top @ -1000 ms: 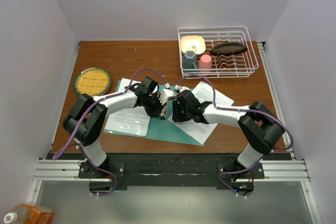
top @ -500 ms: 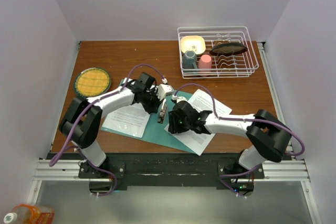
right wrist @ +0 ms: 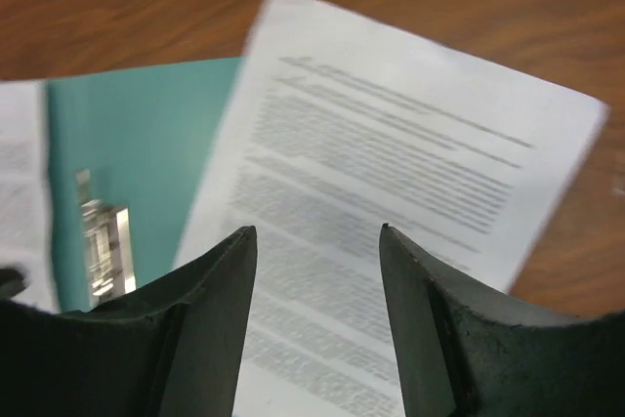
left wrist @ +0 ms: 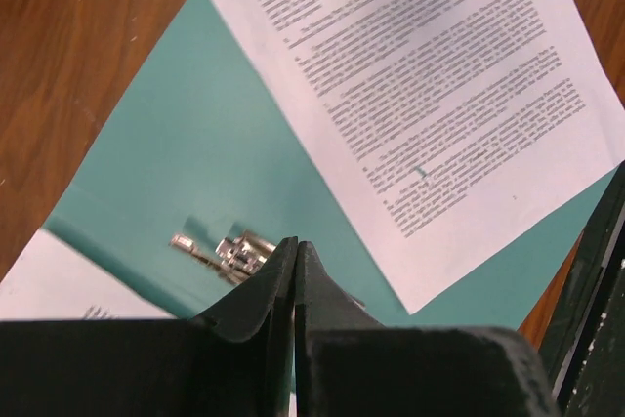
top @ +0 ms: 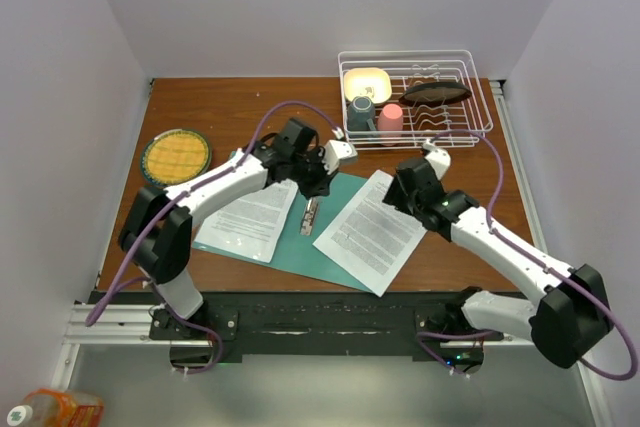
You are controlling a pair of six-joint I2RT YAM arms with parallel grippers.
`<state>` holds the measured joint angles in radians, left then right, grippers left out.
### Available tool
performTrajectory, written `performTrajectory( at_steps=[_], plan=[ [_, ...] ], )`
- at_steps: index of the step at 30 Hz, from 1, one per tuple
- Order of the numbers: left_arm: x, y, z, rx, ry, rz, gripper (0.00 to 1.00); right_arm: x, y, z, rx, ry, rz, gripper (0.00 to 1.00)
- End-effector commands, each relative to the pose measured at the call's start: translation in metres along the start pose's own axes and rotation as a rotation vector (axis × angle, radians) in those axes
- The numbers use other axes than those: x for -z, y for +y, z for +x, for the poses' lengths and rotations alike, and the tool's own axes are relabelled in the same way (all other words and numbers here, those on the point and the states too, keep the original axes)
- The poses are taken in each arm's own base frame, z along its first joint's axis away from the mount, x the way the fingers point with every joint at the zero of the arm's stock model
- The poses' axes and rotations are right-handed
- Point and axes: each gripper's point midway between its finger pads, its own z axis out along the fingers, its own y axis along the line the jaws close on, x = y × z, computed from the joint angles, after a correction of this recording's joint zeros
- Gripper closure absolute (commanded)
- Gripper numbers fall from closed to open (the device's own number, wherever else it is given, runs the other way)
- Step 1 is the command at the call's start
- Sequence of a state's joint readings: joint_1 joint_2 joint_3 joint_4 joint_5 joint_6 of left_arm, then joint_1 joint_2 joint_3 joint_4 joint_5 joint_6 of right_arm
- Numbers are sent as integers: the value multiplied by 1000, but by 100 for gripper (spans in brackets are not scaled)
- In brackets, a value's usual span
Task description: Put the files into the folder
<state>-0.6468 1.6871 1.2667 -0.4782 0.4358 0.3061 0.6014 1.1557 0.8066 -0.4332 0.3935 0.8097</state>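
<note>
The teal folder (top: 322, 239) lies open on the brown table, with a metal clip (top: 310, 215) at its crease. One printed sheet (top: 250, 222) lies on its left leaf. A second sheet (top: 372, 235) lies across its right leaf and juts over the edge. My left gripper (top: 314, 185) is shut and empty, hovering just beyond the clip (left wrist: 229, 249). Its closed tips (left wrist: 295, 243) are over the teal card (left wrist: 195, 144), beside the right sheet (left wrist: 430, 75). My right gripper (top: 400, 197) is open and empty above the right sheet's far corner. Its jaws (right wrist: 317, 231) frame the sheet (right wrist: 391, 173), with the folder (right wrist: 137, 144) to the left.
A white wire dish rack (top: 470, 132) stands at the back right, holding a yellow bowl (top: 366, 82), a grey cup, a pink cup (top: 390, 119) and a dark dish. A round yellow woven mat (top: 176, 155) lies at the left. White walls close in the sides.
My right arm has pulled back from the folder's middle to the right, uncovering the right sheet. My left gripper has shifted a little farther back.
</note>
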Motion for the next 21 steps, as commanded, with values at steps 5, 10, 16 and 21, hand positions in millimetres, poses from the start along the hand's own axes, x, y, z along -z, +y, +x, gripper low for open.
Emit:
performTrajectory(
  at_steps=[5, 10, 16, 21],
  plan=[
    [-49, -30, -27, -84, -16, 98, 92, -13, -92, 29, -99, 79, 307, 40],
    [-81, -37, -17, -122, 42, 89, 93, -18, -109, 34, -141, 96, 343, 40],
    [-108, -28, 0, -124, 97, 63, 94, -29, -114, 51, -151, 141, 356, 40],
    [-116, -23, 7, -123, 125, 51, 94, -35, -118, 63, -168, 164, 365, 40]
  ],
)
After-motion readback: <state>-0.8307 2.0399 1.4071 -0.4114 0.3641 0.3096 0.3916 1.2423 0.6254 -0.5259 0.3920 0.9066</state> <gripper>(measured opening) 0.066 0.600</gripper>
